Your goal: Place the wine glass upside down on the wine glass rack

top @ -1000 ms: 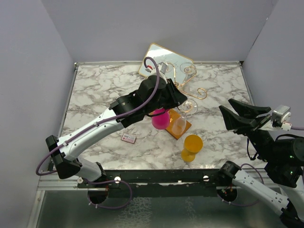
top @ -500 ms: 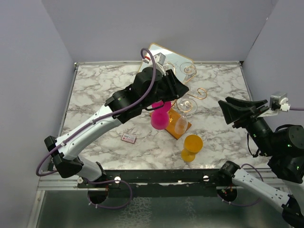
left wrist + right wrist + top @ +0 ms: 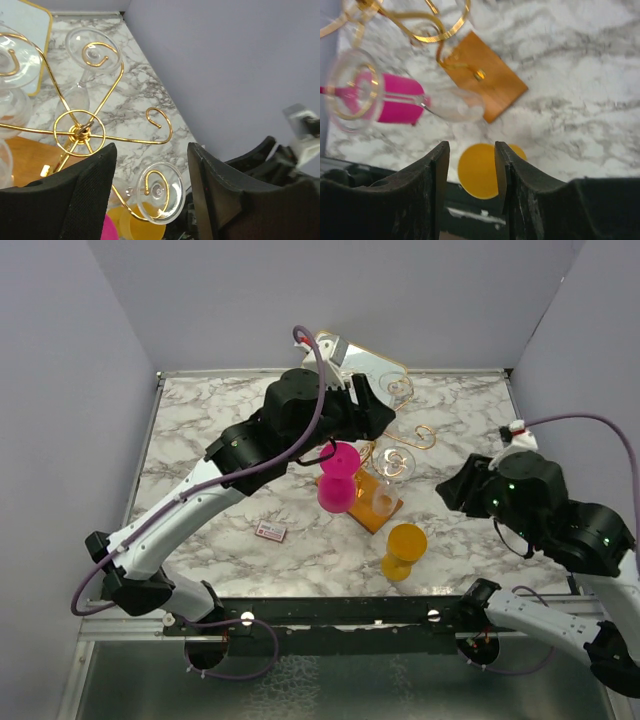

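The right gripper (image 3: 471, 146) hangs above the table (image 3: 200, 430), nearer than the rack (image 3: 492, 86) and off to its right, pointing toward it. Its fingers are parted with nothing between them. A yellow glass (image 3: 405, 543) stands just in front of the rack's wooden base. A small flat box (image 3: 271, 531) lies in front of the rack and to its left.

The pink wine glass (image 3: 337, 492) is at the rack's left side, close against the base, with its foot up and its bowl down. Whether its foot is caught in a wire arm cannot be told.

A clear glass (image 3: 398, 463) hangs upside down on the rack's near right, its foot in a gold curl. Another clear glass (image 3: 92, 50) hangs the same way from a farther arm.

The left gripper (image 3: 150, 150) sits above the rack's top, fingers spread wide, holding nothing and clear of the pink wine glass. Behind the rack a gold-framed mirror (image 3: 375, 362) leans at the table's far edge.
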